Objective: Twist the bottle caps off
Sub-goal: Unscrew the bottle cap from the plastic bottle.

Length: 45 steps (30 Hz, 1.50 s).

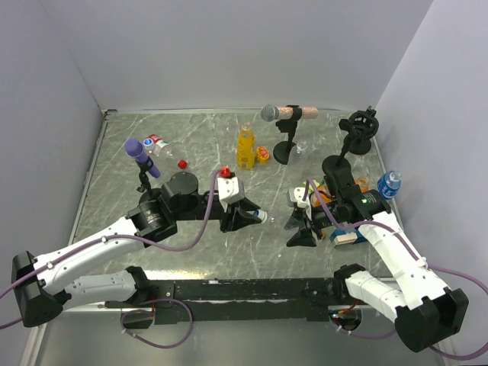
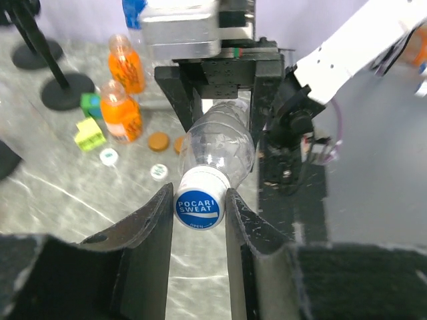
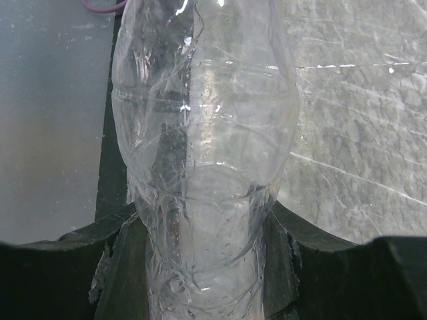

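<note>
A clear bottle (image 2: 217,140) is held at a slant between my two grippers above the table's middle. Its bottle cap (image 2: 198,207), white with a blue printed top, sits between the fingers of my left gripper (image 2: 199,200), which press on both its sides. My right gripper (image 3: 203,220) is shut round the bottle's crumpled clear body (image 3: 200,133). From above, the left gripper (image 1: 255,217) and right gripper (image 1: 299,221) face each other. An orange juice bottle (image 1: 245,146) stands at the back. A clear red-white labelled bottle (image 1: 158,145) lies back left beside a loose red cap (image 1: 182,163).
A purple microphone (image 1: 142,158) on a stand is back left, a grey one (image 1: 282,114) and a black stand (image 1: 358,130) back right. A small blue-labelled bottle (image 1: 390,184) stands by the right wall. Small orange bottles (image 2: 120,110), brown discs (image 2: 159,141) and white rings (image 2: 109,157) lie behind the right gripper.
</note>
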Motion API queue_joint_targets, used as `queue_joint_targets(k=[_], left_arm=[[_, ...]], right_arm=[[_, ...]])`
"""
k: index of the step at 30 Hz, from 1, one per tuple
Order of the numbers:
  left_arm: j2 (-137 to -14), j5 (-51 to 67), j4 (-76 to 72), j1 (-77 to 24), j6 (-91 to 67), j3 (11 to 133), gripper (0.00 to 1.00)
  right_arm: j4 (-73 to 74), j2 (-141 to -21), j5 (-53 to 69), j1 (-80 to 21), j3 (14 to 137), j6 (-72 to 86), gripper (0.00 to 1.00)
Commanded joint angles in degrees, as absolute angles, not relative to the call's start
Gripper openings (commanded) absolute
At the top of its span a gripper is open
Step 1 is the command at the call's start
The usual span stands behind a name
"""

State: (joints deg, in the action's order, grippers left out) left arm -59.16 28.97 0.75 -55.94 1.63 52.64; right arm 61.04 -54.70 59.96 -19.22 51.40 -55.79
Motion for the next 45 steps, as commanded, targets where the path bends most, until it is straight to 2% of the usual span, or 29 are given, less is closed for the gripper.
queue_joint_targets(k=[1,5,12,23,35,36,42,45], left_arm=[[-59.9,28.3,-0.1,-56.2,-13.5,57.1,0.01],[-61.2,23.5,8.5,-56.2,-23.4,60.9,0.01],[-62.1,21.2,9.7,-56.2,-36.6,61.6,0.01],[-62.3,16.1,8.9,-56.1,-47.3,59.8,0.01],[-66.4,9.6,16.5,-56.2,-55.4,62.8,0.01],[-66.9,9.6,16.7,-56.2,-55.4,63.1,0.04],[-69.9,8.8,18.2,-56.1,-52.8,66.6,0.59],[-69.6,7.2,18.8,-56.1,-51.2,67.5,0.78]], right_arm=[[59.7,-54.5,61.1,-19.0,52.0,-57.2,0.29],[59.7,-54.6,61.2,-18.9,52.1,-57.3,0.29],[59.9,-55.1,60.9,-18.9,52.5,-57.5,0.29],[63.2,-56.9,60.7,-18.9,54.8,-60.3,0.29],[62.5,-61.3,62.1,-18.9,55.7,-61.3,0.29],[62.4,-61.5,62.1,-18.9,55.7,-61.4,0.29],[61.9,-62.1,62.4,-18.8,55.0,-61.8,0.29],[62.0,-62.1,62.5,-18.8,54.7,-62.3,0.29]])
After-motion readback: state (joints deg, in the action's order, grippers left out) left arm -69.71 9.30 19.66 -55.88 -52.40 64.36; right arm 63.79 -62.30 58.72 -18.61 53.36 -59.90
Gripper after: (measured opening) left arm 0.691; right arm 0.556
